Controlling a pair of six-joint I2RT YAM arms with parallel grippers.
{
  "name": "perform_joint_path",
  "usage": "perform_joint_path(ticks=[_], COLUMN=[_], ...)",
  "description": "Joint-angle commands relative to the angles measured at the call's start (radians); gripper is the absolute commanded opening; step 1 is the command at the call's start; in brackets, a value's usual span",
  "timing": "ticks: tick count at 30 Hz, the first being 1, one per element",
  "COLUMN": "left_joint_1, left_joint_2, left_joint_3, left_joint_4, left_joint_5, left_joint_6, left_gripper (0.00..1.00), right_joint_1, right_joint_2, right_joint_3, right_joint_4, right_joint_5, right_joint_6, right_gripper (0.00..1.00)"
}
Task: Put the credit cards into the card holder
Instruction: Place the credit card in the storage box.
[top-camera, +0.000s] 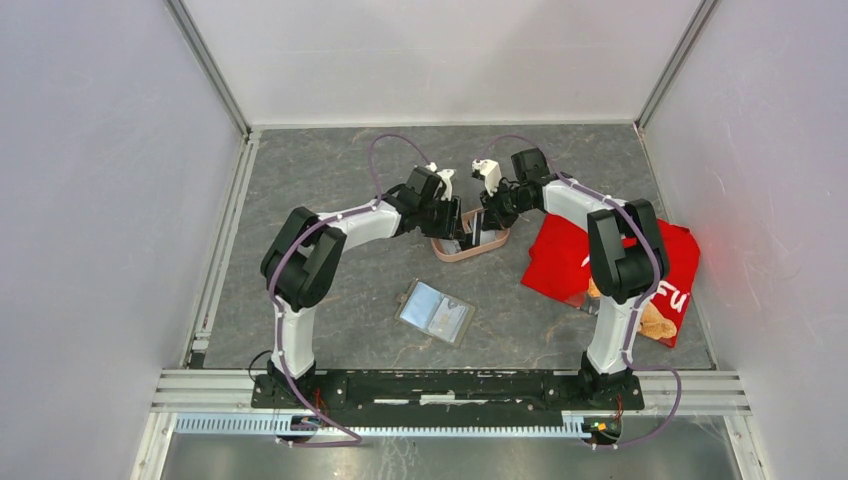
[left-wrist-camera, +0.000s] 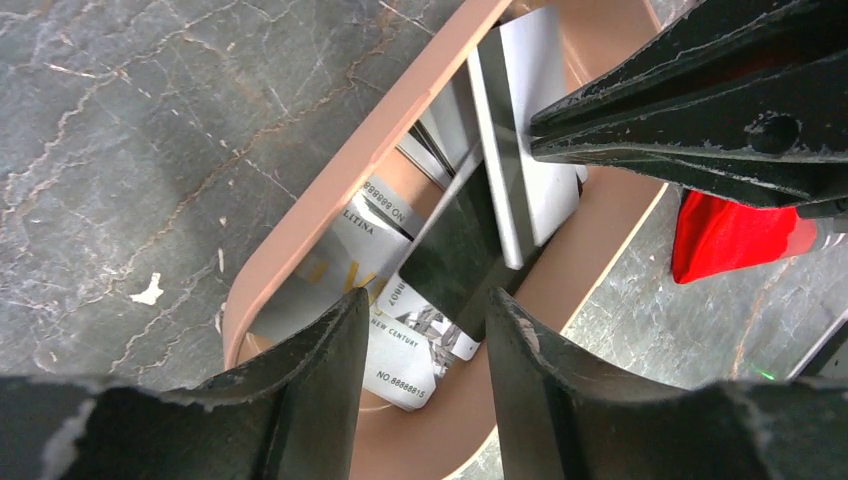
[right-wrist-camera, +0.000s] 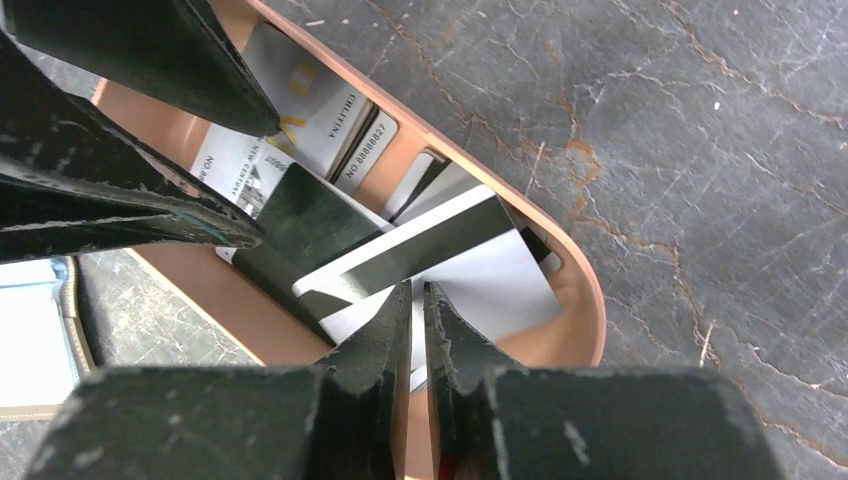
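Two arms (top-camera: 350, 225) meet over the pink tray (top-camera: 455, 256) around the middle of the table (top-camera: 320, 190); the card holder (top-camera: 436, 311) lies open toward the near edge. Left gripper (left-wrist-camera: 428, 312) hangs half-wide above the credit cards (left-wrist-camera: 400, 350) in the tray. Right gripper (right-wrist-camera: 417, 297) is nearly shut over the face of a striped card (right-wrist-camera: 430, 245), its length crosswise to the fingers.

The left arm (top-camera: 300, 262) and the right arm (top-camera: 622, 250) are raised from the near edge of the table (top-camera: 330, 180) and bent inward at the elbows, so that both wrists are set close together toward the far middle. The left gripper (left-wrist-camera: 425, 305) is pointed downward, its fingers held apart. The right gripper (right-wrist-camera: 418, 290) is tipped down opposite it, its fingers closed to a thin slit over the face of a credit card (right-wrist-camera: 420, 250).
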Motion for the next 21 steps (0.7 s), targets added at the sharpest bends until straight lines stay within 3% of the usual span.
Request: perform_joint_path(ticks=[1, 21], left_joint_1=[0.001, -0.016], left_joint_2=[0.023, 0.152], left_joint_3=[0.053, 0.195], left_joint_4=[-0.062, -0.260], left_joint_5=[-0.036, -0.002], left_joint_6=[-0.011, -0.029], left_gripper=[0.54, 0.58], right_joint_1=[-0.002, 0.005], right_joint_2=[-0.026, 0.057], right_joint_3=[0.001, 0.028], right_joint_4=[0.020, -0.028], right_joint_5=[0.048, 0.053], right_joint_6=[0.025, 0.024], right_gripper=[0.14, 0.14])
